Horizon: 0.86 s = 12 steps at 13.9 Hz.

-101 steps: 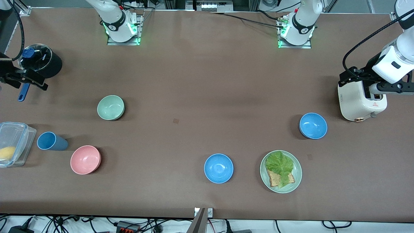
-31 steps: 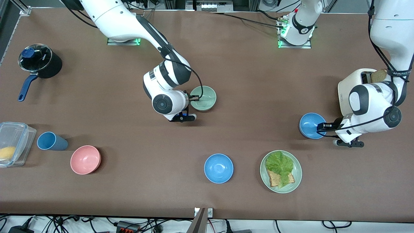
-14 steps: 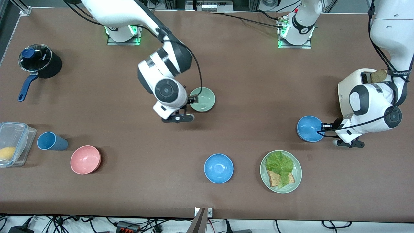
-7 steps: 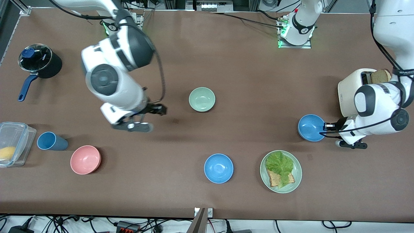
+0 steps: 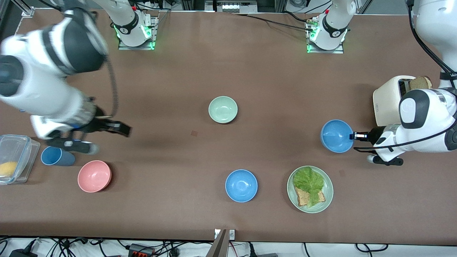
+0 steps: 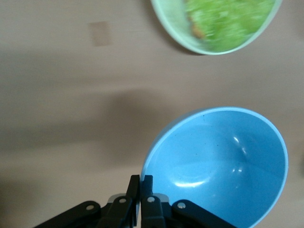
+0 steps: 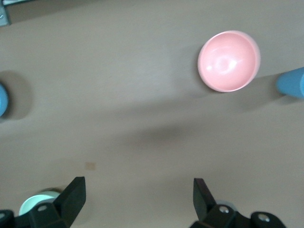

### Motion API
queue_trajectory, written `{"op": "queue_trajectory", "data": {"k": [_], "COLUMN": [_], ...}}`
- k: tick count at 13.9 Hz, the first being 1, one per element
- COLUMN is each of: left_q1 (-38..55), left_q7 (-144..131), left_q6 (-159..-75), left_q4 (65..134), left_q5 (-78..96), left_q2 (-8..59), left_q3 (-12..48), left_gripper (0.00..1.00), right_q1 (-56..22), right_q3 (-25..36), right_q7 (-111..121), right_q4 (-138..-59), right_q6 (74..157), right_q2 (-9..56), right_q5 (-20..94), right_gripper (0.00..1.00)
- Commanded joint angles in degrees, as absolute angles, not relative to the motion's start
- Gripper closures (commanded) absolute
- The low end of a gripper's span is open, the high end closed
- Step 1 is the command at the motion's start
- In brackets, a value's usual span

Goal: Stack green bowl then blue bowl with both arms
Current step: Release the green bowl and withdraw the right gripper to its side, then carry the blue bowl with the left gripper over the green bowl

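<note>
The green bowl [image 5: 222, 109] stands alone on the table near the middle, and its edge shows in the right wrist view [image 7: 34, 203]. My left gripper [image 5: 353, 135] is shut on the rim of a blue bowl [image 5: 336, 136] and holds it tilted, well above the table beside the toaster. In the left wrist view the fingers [image 6: 141, 183] pinch that bowl's rim [image 6: 223, 166]. A second blue bowl [image 5: 241, 185] sits nearer the front camera. My right gripper [image 5: 119, 128] is open and empty, in the air toward the right arm's end of the table [image 7: 137, 197].
A pink bowl [image 5: 94, 176] [image 7: 229, 61], a dark blue cup [image 5: 57, 156] and a clear container [image 5: 14, 159] lie toward the right arm's end. A green plate [image 5: 328, 189] with lettuce and bread sits beside the second blue bowl. A white toaster [image 5: 387, 101] holds bread.
My right gripper let go of the green bowl near the table's middle and swung away toward its own end. My left gripper took the blue bowl by its rim and raised it.
</note>
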State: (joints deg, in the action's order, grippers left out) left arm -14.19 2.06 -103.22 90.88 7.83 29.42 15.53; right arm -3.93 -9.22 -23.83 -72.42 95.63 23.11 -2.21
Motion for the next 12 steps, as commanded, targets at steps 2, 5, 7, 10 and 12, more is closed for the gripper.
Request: {"op": "queue_trajectory", "data": {"k": [2, 5, 7, 10, 12], "left_q1": [-14.2, -14.1, -12.6, -5.6, -2.2], "left_q7": [-16.1, -29.8, -37.8, -50.7, -58.8], "left_q6": [-100.5, -101.0, -102.8, -107.9, -112.4], "left_q4": [89.1, 89.1, 89.2, 90.1, 91.8], "left_q5": [8.7, 8.8, 8.8, 8.8, 8.8], "left_q2": [29.1, 29.1, 29.2, 29.4, 29.4], "left_q3": [24.2, 30.5, 33.2, 33.2, 33.2], "left_gripper": [0.99, 0.99, 0.99, 1.0, 1.0], "right_q1": [2.8, 3.8, 4.7, 3.8, 3.8], "right_q3": [-10.1, -6.6, -4.2, -1.1, -0.7], "right_q7": [-17.5, -11.0, -2.5, -0.4, -0.4], "right_q4": [-76.7, -77.4, -77.4, -77.7, -78.5], "right_q6": [95.5, 94.5, 93.8, 93.1, 92.4], "right_q2": [17.5, 14.5, 13.7, 12.8, 11.7], "right_q5": [-2.4, -2.2, -2.0, -2.1, -2.1], "right_gripper": [0.0, 0.0, 0.0, 0.0, 0.0]}}
